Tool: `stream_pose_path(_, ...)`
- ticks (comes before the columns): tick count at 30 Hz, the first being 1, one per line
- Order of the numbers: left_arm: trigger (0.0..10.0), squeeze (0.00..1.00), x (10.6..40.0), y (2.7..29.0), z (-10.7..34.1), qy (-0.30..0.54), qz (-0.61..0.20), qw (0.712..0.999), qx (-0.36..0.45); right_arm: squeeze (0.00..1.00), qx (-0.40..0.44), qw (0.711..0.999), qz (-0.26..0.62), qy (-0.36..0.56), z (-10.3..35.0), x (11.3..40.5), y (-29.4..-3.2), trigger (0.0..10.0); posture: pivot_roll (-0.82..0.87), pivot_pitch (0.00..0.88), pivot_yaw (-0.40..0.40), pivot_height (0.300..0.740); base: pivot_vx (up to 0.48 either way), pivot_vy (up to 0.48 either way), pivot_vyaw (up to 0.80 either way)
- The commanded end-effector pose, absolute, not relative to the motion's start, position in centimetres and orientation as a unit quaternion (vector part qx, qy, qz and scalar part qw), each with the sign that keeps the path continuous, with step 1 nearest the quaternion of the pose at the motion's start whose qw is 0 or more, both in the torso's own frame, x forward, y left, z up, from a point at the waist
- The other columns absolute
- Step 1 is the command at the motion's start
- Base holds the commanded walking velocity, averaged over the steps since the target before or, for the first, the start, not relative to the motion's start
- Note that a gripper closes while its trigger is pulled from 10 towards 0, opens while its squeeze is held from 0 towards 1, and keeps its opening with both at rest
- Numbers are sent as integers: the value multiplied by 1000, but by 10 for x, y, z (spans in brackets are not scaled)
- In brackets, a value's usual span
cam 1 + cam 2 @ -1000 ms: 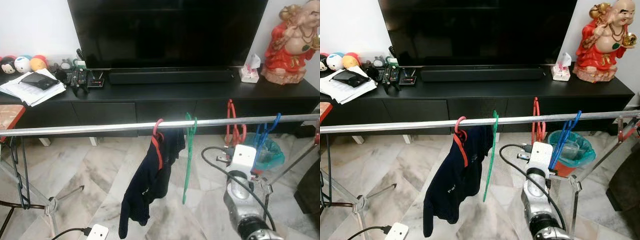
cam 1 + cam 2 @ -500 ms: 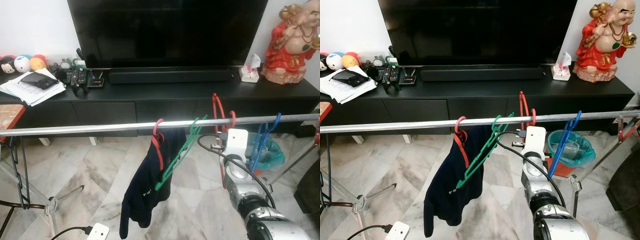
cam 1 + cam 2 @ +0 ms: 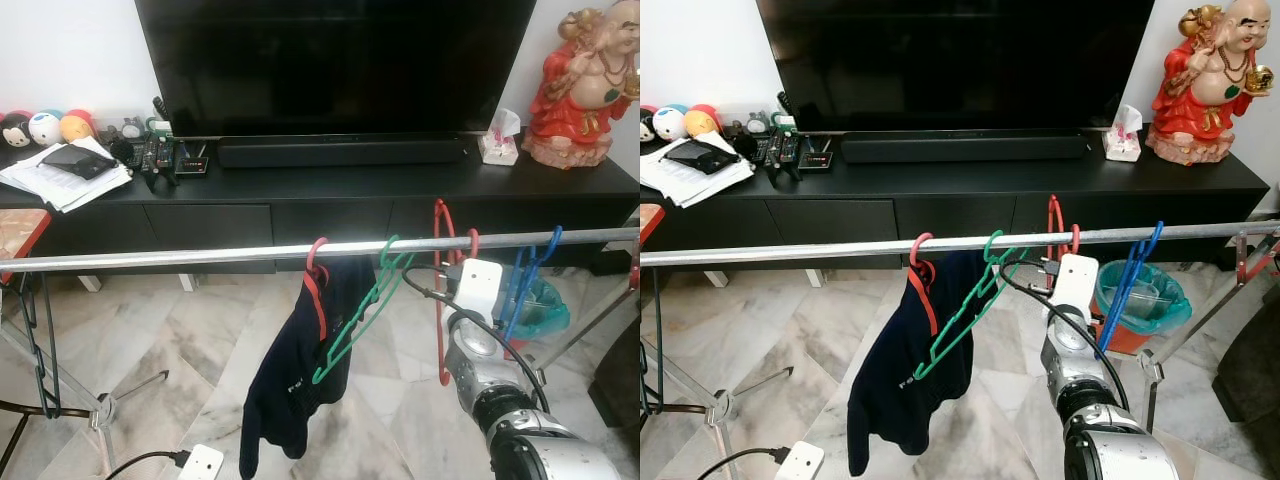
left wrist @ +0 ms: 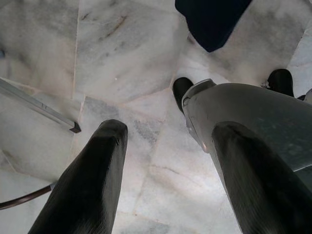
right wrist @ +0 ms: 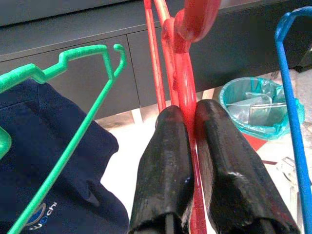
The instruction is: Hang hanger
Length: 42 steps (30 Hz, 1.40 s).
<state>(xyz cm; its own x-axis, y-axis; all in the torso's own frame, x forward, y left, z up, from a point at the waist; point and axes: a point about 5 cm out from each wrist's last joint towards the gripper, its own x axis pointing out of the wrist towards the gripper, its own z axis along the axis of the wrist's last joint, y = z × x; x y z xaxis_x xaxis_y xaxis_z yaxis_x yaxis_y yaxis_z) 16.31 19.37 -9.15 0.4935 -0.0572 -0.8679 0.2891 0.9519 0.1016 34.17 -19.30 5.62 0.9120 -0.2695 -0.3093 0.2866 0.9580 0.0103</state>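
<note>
1. The right gripper (image 5: 187,161) had its two black fingers clamped on a thin red plastic hanger (image 3: 441,290), held at the long silver metal rail (image 3: 200,256); whether its hook sat on the rail looked unclear.
2. A green plastic hanger (image 3: 360,315) hung tilted beside it, next to a dark navy garment (image 3: 295,375) on a red-hooked hanger.
3. A blue plastic hanger (image 3: 525,280) hung on the other side.
4. The left gripper (image 4: 165,165) hung with fingers apart over the pale marble floor (image 4: 122,58).

Red hanger (image 3: 441,290) squeezed btwn green hanger (image 3: 358,318) & blue hanger (image 3: 524,280); navy garment leftward.
</note>
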Motion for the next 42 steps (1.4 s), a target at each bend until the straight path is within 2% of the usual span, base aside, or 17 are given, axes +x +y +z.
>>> stream_pose_path(1, 10000, 0, 165, 193, -91, 496, -99, 855, 117, 1000, 36, 975, -145, 164, 54, 341, -193, 10000, 99, 0, -1, 740, 0, 0, 0)
stream_pose_path(24, 10000, 0, 202, 157, -78, 471, -114, 868, 112, 1000, -8, 987, -143, 76, 64, 336, -190, 10000, 99, 0, 0, 740, 0, 0, 0)
stream_pose_path(32, 10000, 0, 194, 163, -82, 475, -109, 866, 112, 1000, -27, 990, -136, 20, 63, 318, -186, 10000, 97, 0, -7, 740, 0, 0, 0)
stream_pose_path(33, 10000, 0, 194, 163, -82, 475, -108, 866, 111, 212, -29, 991, -132, 11, 62, 313, -185, 10000, 96, 0, -9, 740, 0, 0, 0)
stream_pose_path(34, 10000, 0, 194, 163, -82, 474, -108, 867, 111, 212, -30, 991, -130, 9, 61, 311, -184, 10000, 96, 0, -9, 740, 0, 0, 0)
stream_pose_path(35, 10000, 0, 194, 164, -82, 474, -107, 867, 112, 0, -34, 991, -127, 5, 61, 309, -184, 10000, 96, 0, -9, 740, 0, 0, 0)
stream_pose_path(42, 10000, 0, 193, 165, -82, 472, -104, 868, 114, 0, -42, 992, -117, -9, 61, 296, -182, 10000, 87, 0, -13, 740, 0, 0, 0)
